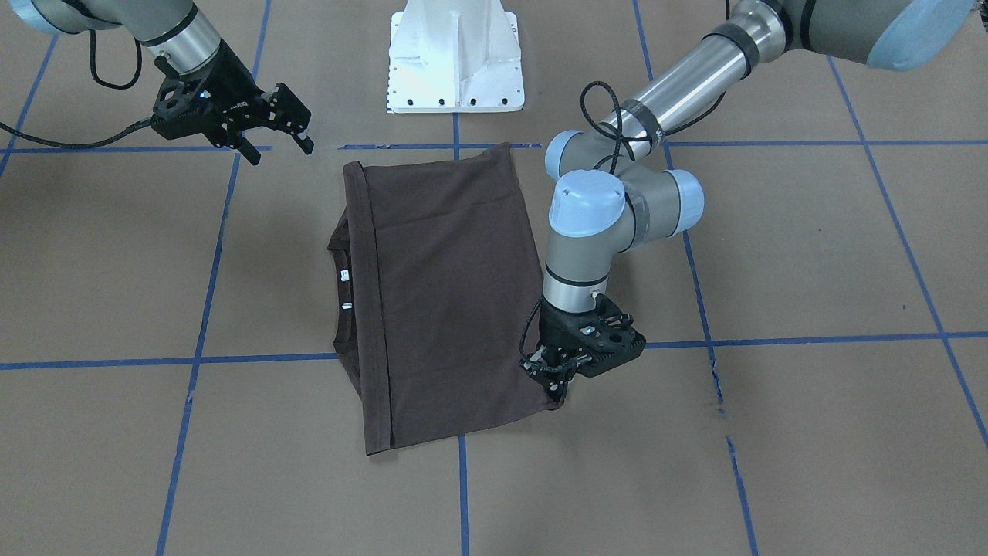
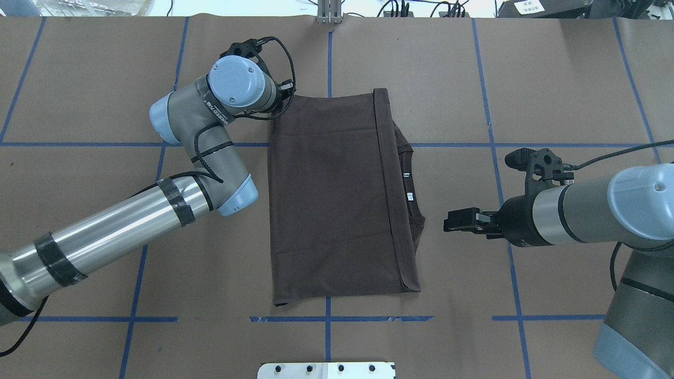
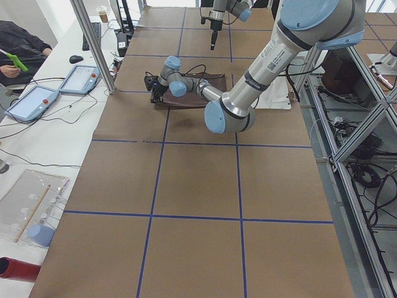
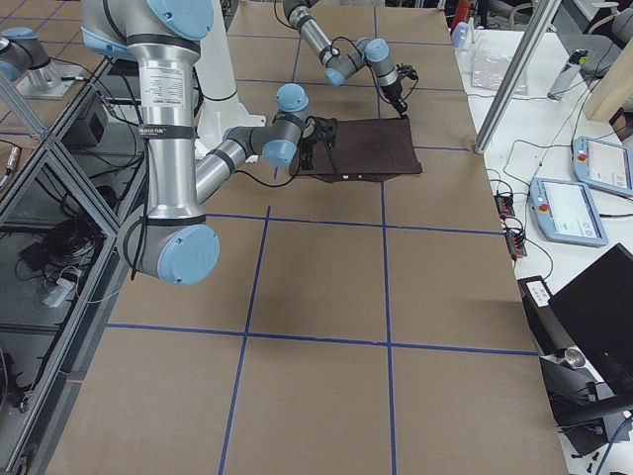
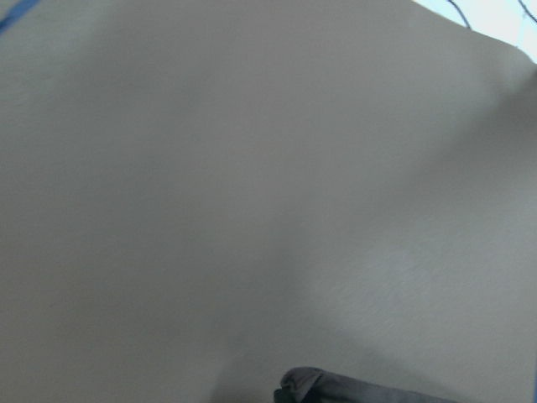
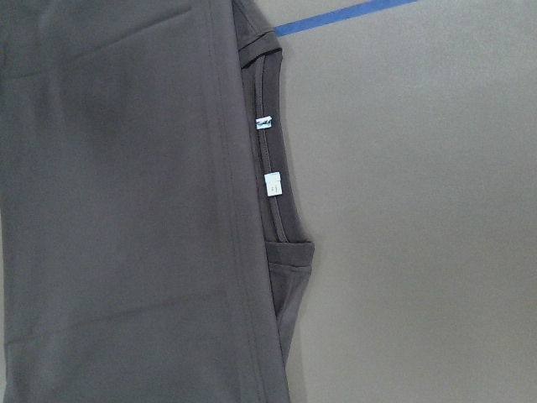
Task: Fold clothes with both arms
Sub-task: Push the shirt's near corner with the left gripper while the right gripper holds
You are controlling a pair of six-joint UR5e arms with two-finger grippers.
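- Left claw [image 1: 559,388], nearest in the front view, pinches a corner of the folded dark brown T-shirt [image 1: 448,293] on the tabletop [image 1: 772,448].
- Right claw [image 1: 282,152] gapes wide, empty.
- Overhead view: it hangs near the collar [image 2: 416,217], not touching.

Bright, even overhead light — only soft shadows on the bench [image 1: 810,463]. The left wrist view is blurred and hazy; the right shows the T-shirt [image 6: 126,210] sharply.
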